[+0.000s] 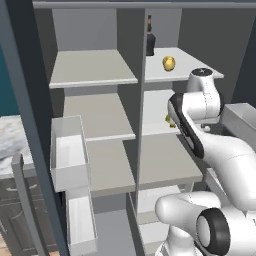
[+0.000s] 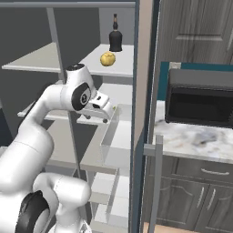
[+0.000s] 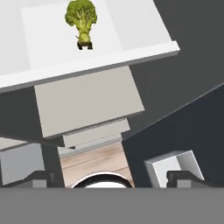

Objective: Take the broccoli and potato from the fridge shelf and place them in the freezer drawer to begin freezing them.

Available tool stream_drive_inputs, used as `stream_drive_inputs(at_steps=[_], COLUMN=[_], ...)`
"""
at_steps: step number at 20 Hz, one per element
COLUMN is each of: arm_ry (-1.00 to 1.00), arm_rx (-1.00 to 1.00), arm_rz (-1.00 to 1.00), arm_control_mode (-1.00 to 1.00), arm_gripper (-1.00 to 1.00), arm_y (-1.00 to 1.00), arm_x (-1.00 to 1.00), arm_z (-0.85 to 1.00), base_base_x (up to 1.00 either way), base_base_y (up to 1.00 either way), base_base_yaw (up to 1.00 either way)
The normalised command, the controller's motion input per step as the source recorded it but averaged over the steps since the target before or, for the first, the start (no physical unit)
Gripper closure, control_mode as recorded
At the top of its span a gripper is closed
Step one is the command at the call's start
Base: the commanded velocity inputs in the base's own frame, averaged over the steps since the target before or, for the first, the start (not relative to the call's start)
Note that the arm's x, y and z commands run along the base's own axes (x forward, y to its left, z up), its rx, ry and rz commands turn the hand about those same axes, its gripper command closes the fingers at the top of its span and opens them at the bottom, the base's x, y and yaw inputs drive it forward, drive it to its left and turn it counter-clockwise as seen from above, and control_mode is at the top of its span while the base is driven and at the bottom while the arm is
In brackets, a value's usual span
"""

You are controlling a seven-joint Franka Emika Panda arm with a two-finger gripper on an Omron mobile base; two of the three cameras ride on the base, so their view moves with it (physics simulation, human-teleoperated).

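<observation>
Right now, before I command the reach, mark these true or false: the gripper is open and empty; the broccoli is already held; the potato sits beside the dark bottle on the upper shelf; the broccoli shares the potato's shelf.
1. The gripper is open and empty. True: its tips stand far apart with nothing between them.
2. The broccoli is already held. False: it stands on a white shelf, apart from the tips.
3. The potato sits beside the dark bottle on the upper shelf. True.
4. The broccoli shares the potato's shelf. False: it is on the shelf below.
</observation>
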Motion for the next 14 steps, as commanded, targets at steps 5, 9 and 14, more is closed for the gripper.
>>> stream_drive_inputs(at_steps=[5, 9, 14], arm_ry=[0.0, 0.0, 0.0], arm_rx=[0.08, 0.04, 0.01], arm_rz=[0.11, 0.07, 0.03], arm_control_mode=[-1.0, -1.0, -1.0], arm_gripper=[-1.0, -1.0, -1.0], arm_y=[0.18, -0.04, -0.08], arm_x=[1.0, 0.78, 0.59], arm_z=[-0.17, -0.35, -0.44], base_base_x=[0.0, 0.0, 0.0], base_base_y=[0.0, 0.0, 0.0], base_base_yaw=[0.0, 0.0, 0.0])
